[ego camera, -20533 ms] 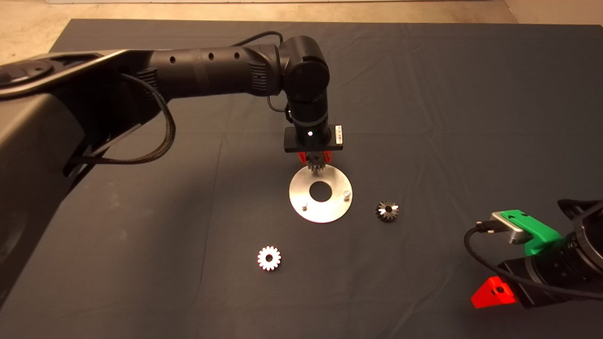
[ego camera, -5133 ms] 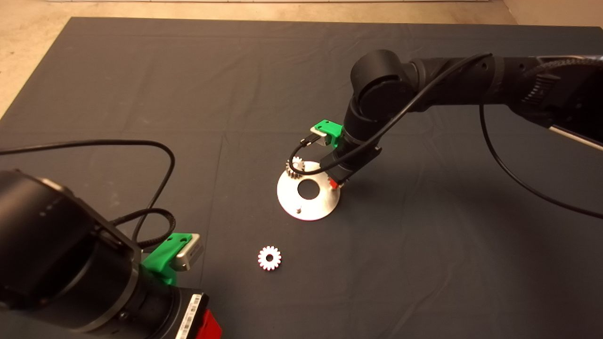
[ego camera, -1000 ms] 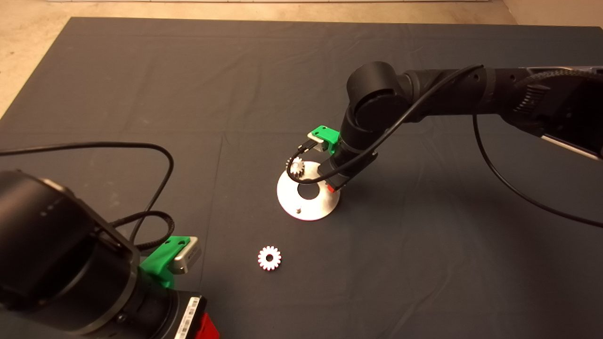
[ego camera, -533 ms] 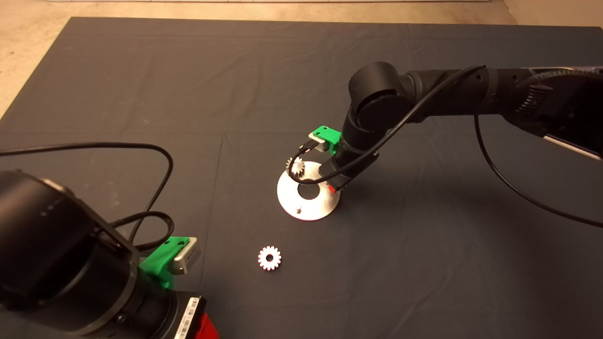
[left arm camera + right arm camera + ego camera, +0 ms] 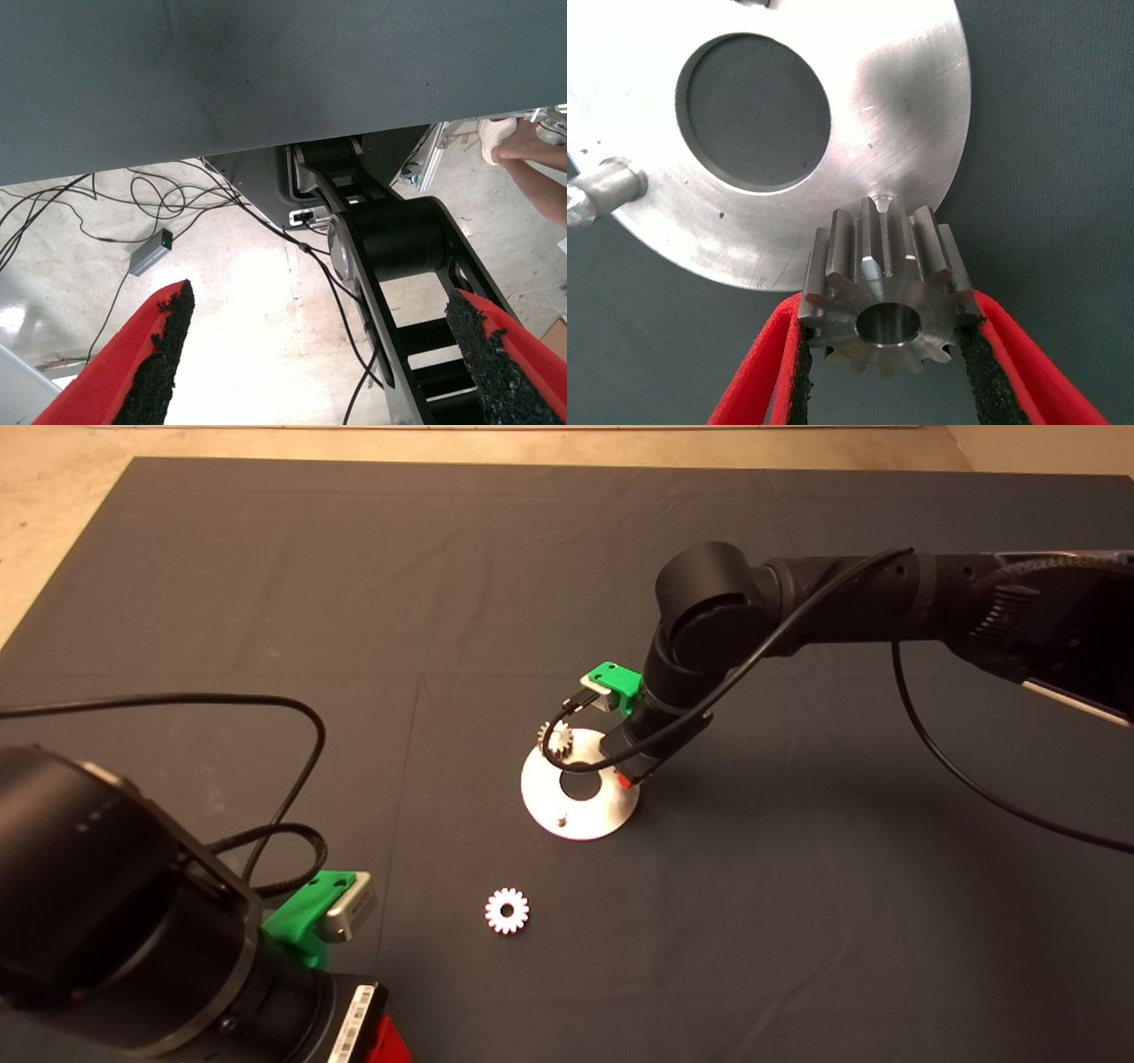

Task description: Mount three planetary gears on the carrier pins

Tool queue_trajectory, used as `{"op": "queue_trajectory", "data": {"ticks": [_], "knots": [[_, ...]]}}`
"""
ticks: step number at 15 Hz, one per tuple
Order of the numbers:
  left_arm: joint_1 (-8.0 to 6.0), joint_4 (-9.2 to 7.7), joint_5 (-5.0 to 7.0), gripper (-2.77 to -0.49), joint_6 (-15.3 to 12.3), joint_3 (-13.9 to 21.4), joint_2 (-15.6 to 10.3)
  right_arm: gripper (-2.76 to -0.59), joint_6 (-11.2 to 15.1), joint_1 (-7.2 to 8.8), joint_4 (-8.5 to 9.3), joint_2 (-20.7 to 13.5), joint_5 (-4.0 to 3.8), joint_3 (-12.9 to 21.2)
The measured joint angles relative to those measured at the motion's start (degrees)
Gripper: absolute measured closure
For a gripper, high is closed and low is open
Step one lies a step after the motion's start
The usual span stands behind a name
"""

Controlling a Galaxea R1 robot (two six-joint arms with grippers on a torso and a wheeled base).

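A shiny round disc [image 5: 580, 802] lies mid-mat with the carrier pins on it. One planetary gear [image 5: 558, 740] sits on the far-left pin, and the near pin [image 5: 560, 812] stands bare. My right gripper [image 5: 627, 777] is low over the disc's right edge. In the right wrist view it [image 5: 888, 320] is shut on a second gear [image 5: 886, 292], held upright at the rim of the disc [image 5: 904, 150], over a pin tip [image 5: 881, 197]. A third gear [image 5: 507, 911] lies loose on the mat. My left gripper [image 5: 383, 1038] waits at the lower left, and its wrist view shows it [image 5: 319, 305] open.
The dark mat [image 5: 797, 921] spreads wide around the disc. One bare pin shows in the right wrist view. Past the mat edge, the left wrist view shows floor cables [image 5: 133, 195], the robot base [image 5: 390, 239], and a person's leg and shoe [image 5: 523, 155].
Over the last second the right gripper has barely shifted at the disc's right edge. Since much earlier, the left arm left a gear on the far pin and withdrew; the right arm brought the right-hand gear.
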Motion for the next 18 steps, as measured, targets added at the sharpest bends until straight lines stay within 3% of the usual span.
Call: {"op": "queue_trajectory", "data": {"ticks": [18], "knots": [[0.00, 0.00, 0.00, -2.02, 0.0, 0.2, 0.2, -1.04, 0.4, -0.73, -1.54, 0.3, -0.39, 0.1]]}}
